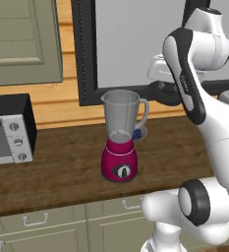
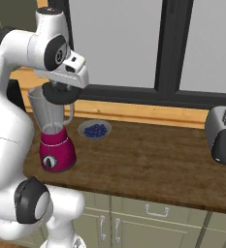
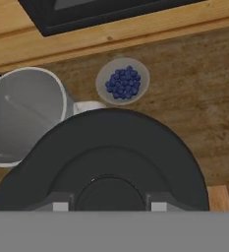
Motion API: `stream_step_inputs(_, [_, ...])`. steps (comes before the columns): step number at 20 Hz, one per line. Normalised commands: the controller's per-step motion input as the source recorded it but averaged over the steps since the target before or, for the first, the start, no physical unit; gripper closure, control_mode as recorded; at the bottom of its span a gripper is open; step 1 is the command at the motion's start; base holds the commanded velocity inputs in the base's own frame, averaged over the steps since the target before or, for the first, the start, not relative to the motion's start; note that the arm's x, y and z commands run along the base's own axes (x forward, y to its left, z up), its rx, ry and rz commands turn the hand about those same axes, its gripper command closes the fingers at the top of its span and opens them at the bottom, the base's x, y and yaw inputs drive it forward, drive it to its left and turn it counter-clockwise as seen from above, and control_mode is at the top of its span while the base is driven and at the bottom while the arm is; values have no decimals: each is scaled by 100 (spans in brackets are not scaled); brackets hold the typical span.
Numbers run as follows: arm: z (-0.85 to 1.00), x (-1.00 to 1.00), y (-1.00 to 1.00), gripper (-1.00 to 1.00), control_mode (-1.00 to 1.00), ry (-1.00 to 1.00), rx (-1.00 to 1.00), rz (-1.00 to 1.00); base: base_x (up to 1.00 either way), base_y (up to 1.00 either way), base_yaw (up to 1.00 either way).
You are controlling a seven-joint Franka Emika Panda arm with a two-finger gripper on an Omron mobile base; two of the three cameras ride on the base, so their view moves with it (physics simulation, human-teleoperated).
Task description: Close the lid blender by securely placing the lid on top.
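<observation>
The blender (image 1: 120, 138) stands on the wooden counter, a clear tapered jar on a magenta base (image 2: 57, 152) with a dial. Its jar is open on top (image 3: 22, 115). My gripper (image 3: 106, 204) is shut on the centre knob of the black round lid (image 3: 106, 152) and holds it in the air. In the left base view the lid (image 1: 167, 93) hangs to the right of the jar's rim, at about rim height. In the right base view the lid (image 2: 60, 94) sits under my hand (image 2: 61, 87) and overlaps the jar's upper right edge. The hand view has the jar mouth left of the lid.
A small bowl of blueberries (image 2: 94, 130) sits just behind the blender to its right. A silver toaster (image 2: 223, 135) stands at the far right of the counter (image 2: 148, 160), a toaster oven (image 1: 8, 130) at the far left. A dark-framed window (image 1: 86, 54) rises behind.
</observation>
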Motion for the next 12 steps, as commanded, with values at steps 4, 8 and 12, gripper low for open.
stream_step_inputs(4, [1, 0, 52, 100, -100, -1, 0, 0, 0, 0, 0])
stream_step_inputs(8, [0, 2, 48, 100, -100, 0, 0, 0, 0, 0, 0])
stream_step_inputs(12, [0, 5, 50, 100, -100, 0, 0, 0, 0, 0, 0])
